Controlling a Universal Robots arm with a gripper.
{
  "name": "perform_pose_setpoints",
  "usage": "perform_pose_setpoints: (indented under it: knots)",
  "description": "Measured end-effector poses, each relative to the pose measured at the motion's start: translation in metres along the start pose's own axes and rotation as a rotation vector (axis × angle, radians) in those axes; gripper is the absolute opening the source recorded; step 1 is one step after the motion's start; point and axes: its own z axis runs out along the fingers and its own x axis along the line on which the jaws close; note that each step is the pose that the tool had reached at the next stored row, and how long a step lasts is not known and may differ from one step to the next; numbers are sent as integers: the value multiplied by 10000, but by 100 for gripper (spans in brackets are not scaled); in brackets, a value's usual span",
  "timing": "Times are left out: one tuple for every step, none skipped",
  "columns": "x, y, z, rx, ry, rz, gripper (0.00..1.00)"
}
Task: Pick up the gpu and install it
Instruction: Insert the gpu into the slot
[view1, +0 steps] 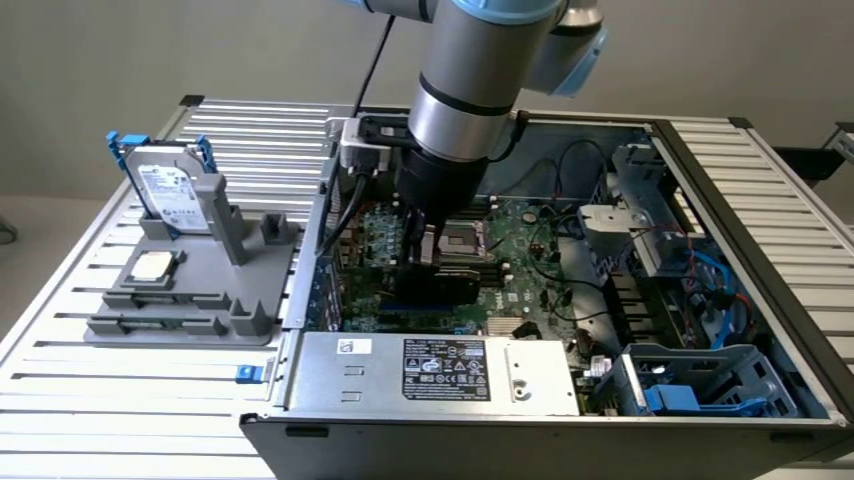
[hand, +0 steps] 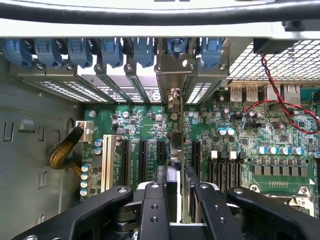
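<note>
My gripper (view1: 434, 252) is down inside the open computer case (view1: 747, 200), over the green motherboard (view1: 527, 250). It is shut on the gpu (view1: 435, 288), a thin card whose black face shows in the exterior view, held upright just above the board. In the wrist view the gpu (hand: 174, 150) appears edge-on between my black fingers (hand: 152, 200). It is lined up over the row of black expansion slots (hand: 142, 155). Its silver end bracket (hand: 172, 75) reaches toward the rear slot openings. Whether the card's edge touches a slot is hidden.
A grey holder (view1: 187, 310) on the exterior view's left carries a silver hard drive (view1: 174, 190) in a blue-handled frame and a square processor chip (view1: 151, 265). The power supply (view1: 441, 370) fills the case's near side. Blue slot latches (hand: 112, 50), a yellow cable bundle (hand: 62, 152) and red-black wires (hand: 280, 97) lie near the slots.
</note>
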Motion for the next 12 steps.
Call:
perform_pose_setpoints:
  knots:
    - [0, 0, 0, 0, 0, 0, 26]
    - [0, 0, -1, -1, 1, 0, 26]
    - [0, 1, -2, -2, 2, 1, 26]
    - [0, 1, -2, -2, 3, 1, 26]
    - [0, 0, -2, -2, 3, 1, 26]
    - [0, 1, -2, -2, 4, 1, 26]
    - [1, 1, -2, -2, 4, 1, 26]
    - [1, 1, -2, -3, 5, 1, 26]
    - [1, 1, -2, -3, 5, 1, 26]
    - [1, 1, -1, -3, 5, 1, 26]
    - [1, 1, 0, -3, 5, 1, 26]
    - [1, 0, 2, -2, 4, 1, 26]
